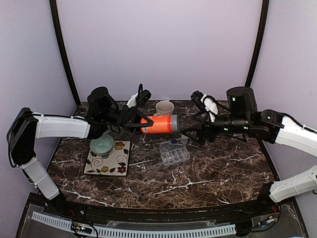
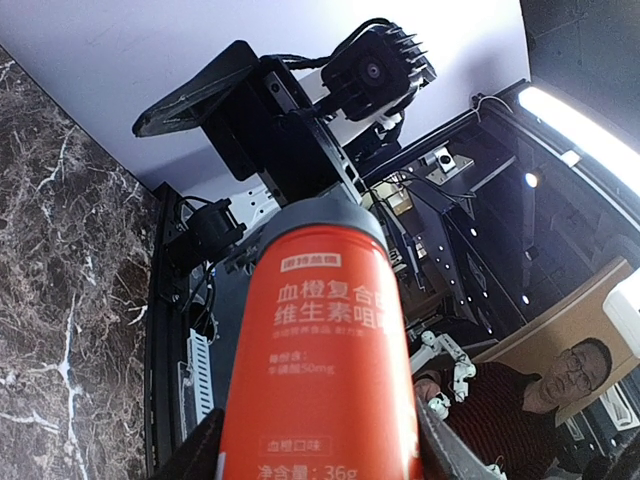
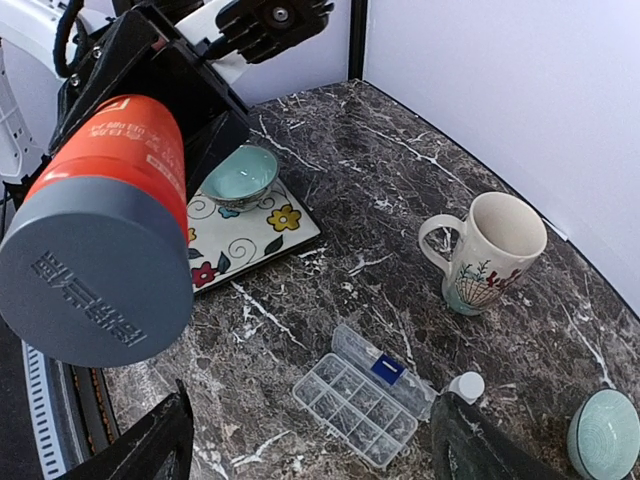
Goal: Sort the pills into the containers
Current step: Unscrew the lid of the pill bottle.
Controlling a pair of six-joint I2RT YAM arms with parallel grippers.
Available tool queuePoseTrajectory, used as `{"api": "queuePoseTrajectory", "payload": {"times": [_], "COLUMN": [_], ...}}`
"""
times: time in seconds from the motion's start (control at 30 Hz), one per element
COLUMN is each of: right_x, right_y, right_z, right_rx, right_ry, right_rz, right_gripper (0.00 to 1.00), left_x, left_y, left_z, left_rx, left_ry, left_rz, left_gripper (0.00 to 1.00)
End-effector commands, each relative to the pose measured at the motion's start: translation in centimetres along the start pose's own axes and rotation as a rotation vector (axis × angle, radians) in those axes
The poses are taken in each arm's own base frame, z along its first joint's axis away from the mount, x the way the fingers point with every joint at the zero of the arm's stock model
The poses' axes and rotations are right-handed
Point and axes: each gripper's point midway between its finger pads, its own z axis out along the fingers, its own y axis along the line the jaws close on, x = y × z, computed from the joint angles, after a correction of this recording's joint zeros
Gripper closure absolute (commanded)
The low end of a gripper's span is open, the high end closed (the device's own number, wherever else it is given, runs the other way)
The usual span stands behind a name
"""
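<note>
Orange bottle (image 1: 157, 124) hangs level, clamped by the left gripper (image 1: 140, 124), grey cap (image 1: 174, 124) facing the right gripper (image 1: 187, 131); organiser box (image 1: 174, 151) lies open on the table (image 1: 223, 168). Left wrist: fingers (image 2: 205, 450) hug the bottle. Right wrist: fingers (image 3: 150, 445) spread wide, empty. Likely uncapping; next, close squarely on the cap and twist.

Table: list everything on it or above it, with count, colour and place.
orange bottle: one, orange with grey cap, held level above the table
organiser box: one, clear, lid open, table centre
blue piece: one, blue, inside organiser box
mug: one, cream patterned, rear centre
floral tile: one, cream, table left
bowls: two, pale green, this one on floral tile, another on bare table
small white round thing: one, white, beside organiser box
left gripper: one, black, shut on orange bottle
right gripper: one, black, open, by grey cap
</note>
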Motion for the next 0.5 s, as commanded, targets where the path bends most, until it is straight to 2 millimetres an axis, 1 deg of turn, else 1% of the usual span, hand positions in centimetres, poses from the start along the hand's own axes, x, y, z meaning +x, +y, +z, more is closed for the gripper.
{"api": "queuePoseTrajectory", "payload": {"times": [0.0,0.07,0.13,0.33,0.4,0.47], "right_x": [-1.9,-2.1,-2.6,-3.6,-4.0,-4.1], "right_y": [-0.3,0.1,0.5,1.1,1.3,1.7], "right_z": [-1.6,-1.9,-2.4,-3.5,-3.4,-2.9], "right_rx": [0.02,0.0,-0.035,-0.11,-0.148,-0.2], "right_ry": [-0.053,-0.064,-0.088,-0.132,-0.141,-0.134], "right_rz": [0.049,0.091,0.149,0.362,0.457,0.551], "right_gripper": [0.18,0.17,0.17,0.17,0.18,0.19], "left_x": [0.2,0.1,0.1,0.1,0.0,-0.1], "left_y": [-2.7,-2.5,-1.8,-1.5,-1.3,-1.4], "left_z": [-0.1,-0.1,-0.2,-0.3,-0.3,-0.2], "left_rx": [0.033,0.017,-0.018,-0.061,-0.065,-0.062], "left_ry": [0.02,0.014,0.012,0.0,-0.004,-0.006], "left_rz": [0.123,0.132,0.135,0.166,0.17,0.175], "left_gripper": [1.0,1.0,1.0,1.0,1.0,1.0]}}
